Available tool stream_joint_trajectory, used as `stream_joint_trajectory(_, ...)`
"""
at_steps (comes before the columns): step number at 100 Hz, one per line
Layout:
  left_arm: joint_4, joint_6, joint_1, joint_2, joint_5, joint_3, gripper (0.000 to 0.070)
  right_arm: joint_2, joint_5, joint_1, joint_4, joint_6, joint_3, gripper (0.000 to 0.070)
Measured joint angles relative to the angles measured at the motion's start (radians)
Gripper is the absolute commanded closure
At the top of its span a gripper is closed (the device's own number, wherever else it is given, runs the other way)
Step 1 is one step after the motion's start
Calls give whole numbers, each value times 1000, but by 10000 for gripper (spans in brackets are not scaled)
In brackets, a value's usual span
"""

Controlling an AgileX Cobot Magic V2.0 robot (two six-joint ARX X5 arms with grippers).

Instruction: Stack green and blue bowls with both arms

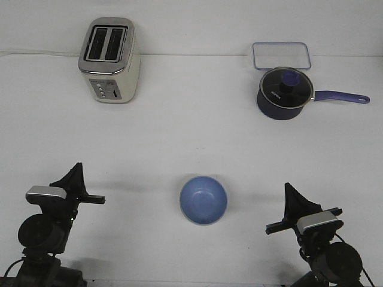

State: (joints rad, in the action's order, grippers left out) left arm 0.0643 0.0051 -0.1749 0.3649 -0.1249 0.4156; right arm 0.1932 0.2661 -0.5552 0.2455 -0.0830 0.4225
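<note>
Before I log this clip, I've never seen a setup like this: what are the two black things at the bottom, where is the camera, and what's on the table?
There is one picture, taken from the robot's own side and looking forward over a white table. The two black shapes at the near edge are its arms: the left arm and the right arm, each ending in pointed fingers. Neither holds anything; I cannot tell whether the fingers are open or shut.

Between the arms sits a blue bowl, upright and seemingly empty. No green bowl is in view. Far left stands a toaster. Far right is a dark saucepan with a glass lid, and behind it a clear container.
</note>
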Motion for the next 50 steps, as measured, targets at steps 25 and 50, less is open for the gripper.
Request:
stream_joint_trajectory(25, 3, -19, 0, -67, 0, 0, 686, 0, 0, 0, -3, 0, 0, 700)
stream_joint_trajectory(50, 3, -22, 0, -80, 0, 0, 686, 0, 0, 0, -3, 0, 0, 700)
